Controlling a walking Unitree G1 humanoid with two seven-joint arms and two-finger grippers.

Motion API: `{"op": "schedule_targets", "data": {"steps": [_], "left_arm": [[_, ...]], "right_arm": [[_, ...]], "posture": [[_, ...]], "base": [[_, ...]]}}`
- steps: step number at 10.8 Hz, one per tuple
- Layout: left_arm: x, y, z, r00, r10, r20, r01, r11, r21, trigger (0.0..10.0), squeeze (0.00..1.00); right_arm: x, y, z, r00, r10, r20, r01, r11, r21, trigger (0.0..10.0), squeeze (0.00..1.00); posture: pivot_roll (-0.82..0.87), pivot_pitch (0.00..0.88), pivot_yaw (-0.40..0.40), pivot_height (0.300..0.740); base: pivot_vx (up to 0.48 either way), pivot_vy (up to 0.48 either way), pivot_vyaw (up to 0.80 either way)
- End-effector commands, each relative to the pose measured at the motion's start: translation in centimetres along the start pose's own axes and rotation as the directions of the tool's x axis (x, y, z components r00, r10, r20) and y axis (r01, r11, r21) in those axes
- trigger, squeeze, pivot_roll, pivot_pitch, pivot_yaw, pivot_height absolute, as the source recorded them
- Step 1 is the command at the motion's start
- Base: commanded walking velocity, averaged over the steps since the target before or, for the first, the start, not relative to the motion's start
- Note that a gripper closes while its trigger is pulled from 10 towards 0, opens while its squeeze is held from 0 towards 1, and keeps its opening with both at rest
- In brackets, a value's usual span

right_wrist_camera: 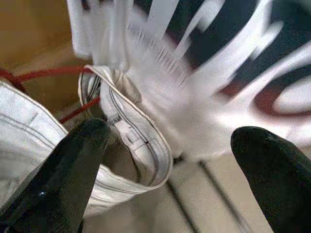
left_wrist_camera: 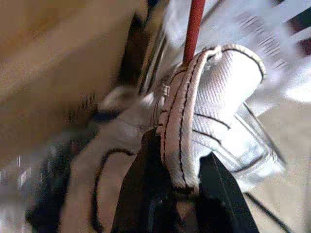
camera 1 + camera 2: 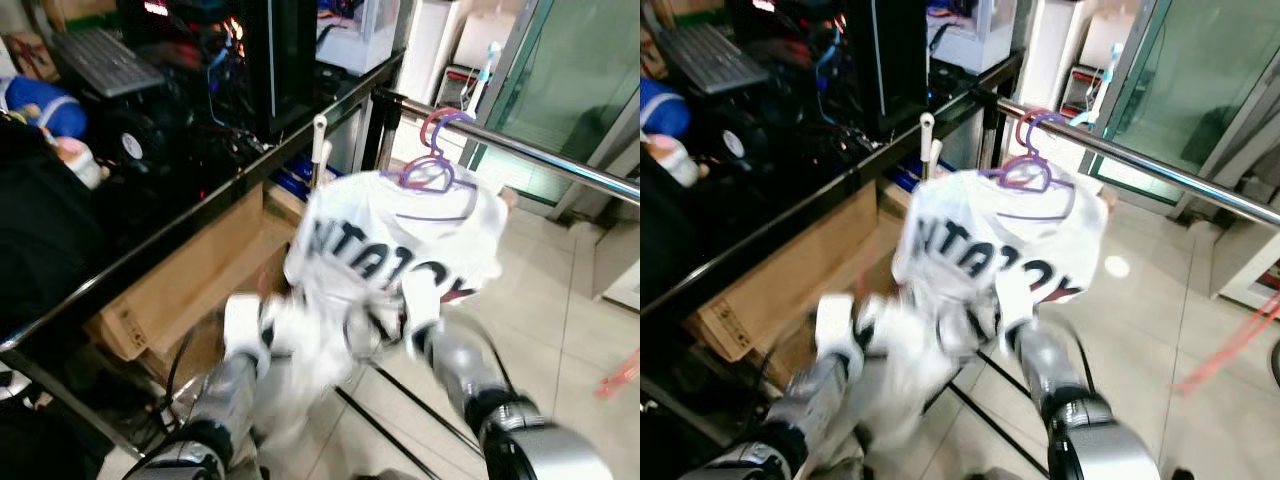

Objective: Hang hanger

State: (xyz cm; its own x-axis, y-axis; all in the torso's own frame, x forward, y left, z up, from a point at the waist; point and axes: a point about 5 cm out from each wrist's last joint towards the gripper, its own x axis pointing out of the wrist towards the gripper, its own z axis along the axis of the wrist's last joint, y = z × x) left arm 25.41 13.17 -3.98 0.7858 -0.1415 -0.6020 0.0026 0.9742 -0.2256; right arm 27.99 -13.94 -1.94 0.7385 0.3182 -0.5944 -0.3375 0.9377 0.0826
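A white shirt with dark lettering hangs on a purple hanger. The hanger's hook is up at the silver rail; blur hides whether it rests on the rail. My left gripper is shut on the stitched waistband of separate white trousers with a red hanger in them. My right gripper is open, fingers spread wide, just below the shirt's lower edge. Both silver arms reach up under the shirt, left arm and right arm.
A black desk with a computer and keyboard runs along the left. A cardboard box sits beneath it. A white upright rod stands by the shirt. Glass doors stand at the right above a tiled floor.
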Motion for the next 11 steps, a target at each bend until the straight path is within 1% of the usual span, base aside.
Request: {"op": "schedule_targets", "data": {"steps": [1,2,3,4,5,6,7,8,9,10,11], "left_arm": [[-0.1,0.1,-1.0,0.998,0.0,-0.067,-0.001,1.0,-0.02,10.0,0.0],[-0.4,0.1,-2.3,0.991,-0.001,-0.135,-0.005,0.999,-0.046,10.0,0.0],[-0.9,0.2,-4.2,0.97,-0.004,-0.242,-0.007,0.999,-0.045,10.0,0.0],[-1.7,0.5,-6.2,0.935,0.014,-0.354,-0.018,1.0,-0.01,10.0,0.0],[-2.9,1.2,-8.5,0.881,0.061,-0.47,-0.021,0.996,0.09,10.0,0.0],[-2.7,0.7,-8.4,0.887,0.022,-0.46,0.007,0.998,0.06,10.0,0.0],[-2.7,0.7,-8.3,0.886,0.023,-0.463,0.005,0.998,0.059,10.0,0.0],[-2.6,1.0,-8.1,0.886,0.033,-0.462,0.015,0.995,0.099,10.0,0.0],[-2.7,1.1,-8.2,0.888,0.025,-0.459,0.021,0.995,0.096,10.0,0.0],[-2.7,1.0,-8.2,0.892,0.009,-0.452,0.041,0.994,0.101,10.0,0.0],[-2.8,0.8,-8.3,0.892,-0.004,-0.451,0.053,0.994,0.096,10.0,0.0]], "right_arm": [[-0.5,-0.6,-1.7,0.995,-0.016,-0.097,0.014,1.0,-0.021,10.0,0.0],[-0.9,-1.2,-3.1,0.984,-0.064,-0.169,0.065,0.998,0.002,10.0,0.0],[-1.7,-1.8,-5.0,0.955,-0.105,-0.279,0.111,0.994,0.006,10.0,0.0],[-2.5,-2.4,-6.6,0.921,-0.147,-0.36,0.152,0.988,-0.014,10.0,0.0],[-3.3,-2.9,-8.0,0.881,-0.175,-0.439,0.168,0.984,-0.056,10.0,0.0],[-3.0,-2.5,-7.7,0.889,-0.164,-0.428,0.147,0.986,-0.075,10.0,0.0],[-2.7,-2.1,-7.5,0.89,-0.167,-0.424,0.155,0.986,-0.062,10.0,0.0],[-1.9,-0.3,-7.0,0.894,-0.163,-0.417,0.156,0.986,-0.052,10.0,0.0],[-1.4,1.1,-7.1,0.896,-0.15,-0.418,0.144,0.989,-0.045,10.0,0.0],[-1.1,2.2,-7.1,0.901,-0.14,-0.411,0.137,0.99,-0.037,10.0,0.0],[-0.9,2.8,-7.0,0.905,-0.136,-0.404,0.123,0.991,-0.058,10.0,0.0]], "posture": [[-0.03,0.0,-0.022,0.74],[-0.03,0.0,-0.027,0.74],[-0.02,0.0,-0.037,0.74],[-0.02,0.0,-0.043,0.74],[-0.04,0.0,-0.04,0.74],[-0.04,0.0,-0.033,0.74],[-0.05,0.0,-0.029,0.74],[-0.05,0.0,-0.025,0.74],[-0.05,0.0,-0.022,0.74],[-0.05,0.0,-0.018,0.74],[-0.05,0.0,-0.016,0.74]], "base": [[0.0,0.0,0.0],[0.0,0.0,0.0],[0.0,0.0,0.0],[0.0,0.0,0.0],[0.0,0.0,0.0],[0.0,0.0,0.0],[0.0,0.0,0.0],[0.0,0.0,0.0],[0.0,0.0,0.0],[0.0,0.0,0.0],[0.0,0.0,-0.7]]}}
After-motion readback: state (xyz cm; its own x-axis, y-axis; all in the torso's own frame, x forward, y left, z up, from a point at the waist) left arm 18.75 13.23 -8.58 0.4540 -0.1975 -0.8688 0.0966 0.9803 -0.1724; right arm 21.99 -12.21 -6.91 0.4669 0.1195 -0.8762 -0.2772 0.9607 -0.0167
